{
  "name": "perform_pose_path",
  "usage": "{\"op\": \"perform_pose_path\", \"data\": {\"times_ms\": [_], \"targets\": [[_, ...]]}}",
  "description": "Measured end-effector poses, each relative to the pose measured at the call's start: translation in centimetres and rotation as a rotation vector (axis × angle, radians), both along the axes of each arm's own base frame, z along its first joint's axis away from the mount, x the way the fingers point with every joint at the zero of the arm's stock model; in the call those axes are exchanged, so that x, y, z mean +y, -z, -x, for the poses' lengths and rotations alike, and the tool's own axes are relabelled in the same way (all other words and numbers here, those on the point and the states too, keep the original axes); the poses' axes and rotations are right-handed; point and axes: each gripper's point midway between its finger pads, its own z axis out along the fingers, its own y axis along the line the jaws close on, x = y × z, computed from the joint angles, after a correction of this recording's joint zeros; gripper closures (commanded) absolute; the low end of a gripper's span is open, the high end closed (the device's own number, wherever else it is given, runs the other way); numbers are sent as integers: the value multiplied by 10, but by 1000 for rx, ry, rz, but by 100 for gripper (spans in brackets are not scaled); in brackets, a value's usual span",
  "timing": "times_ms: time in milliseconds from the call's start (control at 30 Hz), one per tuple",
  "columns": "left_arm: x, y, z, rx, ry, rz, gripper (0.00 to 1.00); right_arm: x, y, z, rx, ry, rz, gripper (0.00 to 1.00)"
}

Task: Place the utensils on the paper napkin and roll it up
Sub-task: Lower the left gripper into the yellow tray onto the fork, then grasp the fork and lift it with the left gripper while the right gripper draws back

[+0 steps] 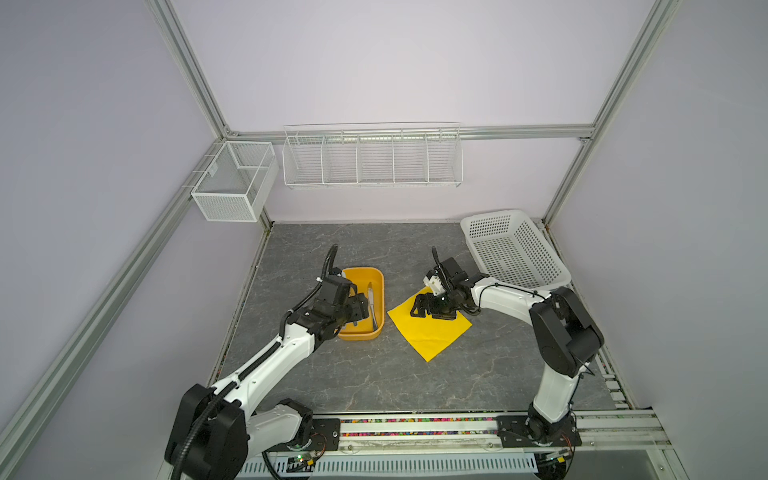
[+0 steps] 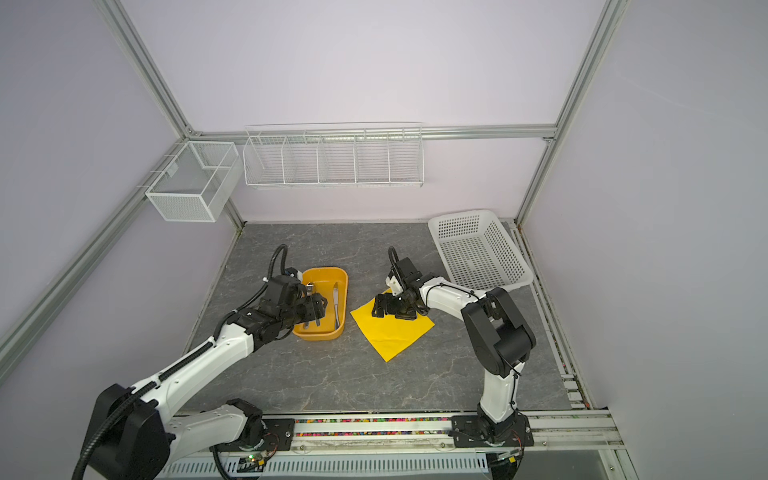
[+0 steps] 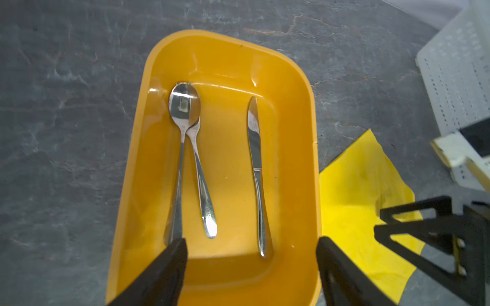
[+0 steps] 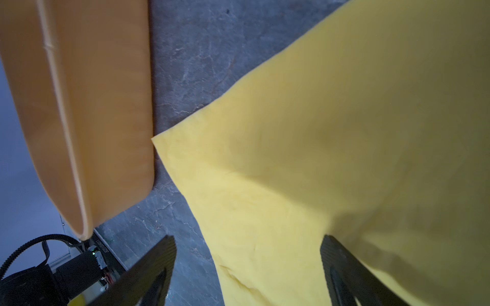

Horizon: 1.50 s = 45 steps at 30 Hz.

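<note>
I am hovering the empty, parted left gripper point(image 3: 250, 241) over the spoon point(image 3: 184, 106) in the orange tub point(image 3: 291, 159) for pickup, the wide-open right gripper point(image 4: 248, 238) over the paper napkin point(image 4: 344, 132) to steady it.

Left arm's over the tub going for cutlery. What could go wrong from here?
1. The spoon lies across a second utensil; the left gripper may drag both or drop one.
2. One finger sits by the tub wall; closing could snag and shift the tub.
3. The napkin lies flat under the open right gripper; a nudge could crease it.
</note>
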Motion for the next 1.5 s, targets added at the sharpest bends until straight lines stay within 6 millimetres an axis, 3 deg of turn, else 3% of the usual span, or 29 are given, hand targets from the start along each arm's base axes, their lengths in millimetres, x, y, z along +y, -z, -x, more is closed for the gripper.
{"op": "perform_pose_path", "data": {"times_ms": [267, 400, 733, 967, 1167, 1233, 1500], "targets": [[-2, 23, -22, 195, -62, -122, 42, 0, -110, -9, -305, 15, -129, 11], [-3, 39, -31, 289, -90, -171, 49, -8, -137, -7, -407, 37, -147, 11], [1, 81, -44, 469, -141, -312, 55, -26, -143, -3, -461, 89, -114, 11], [10, 81, -45, 487, -156, -319, 60, -29, -134, 0, -444, 100, -96, 11], [24, 93, -50, 528, -164, -306, 67, -32, -131, 0, -439, 115, -80, 11], [24, 94, -50, 532, -156, -304, 71, -32, -130, 0, -436, 115, -79, 11], [19, 94, -53, 522, -110, -296, 73, -27, -118, 4, -397, 99, -66, 11]]}}
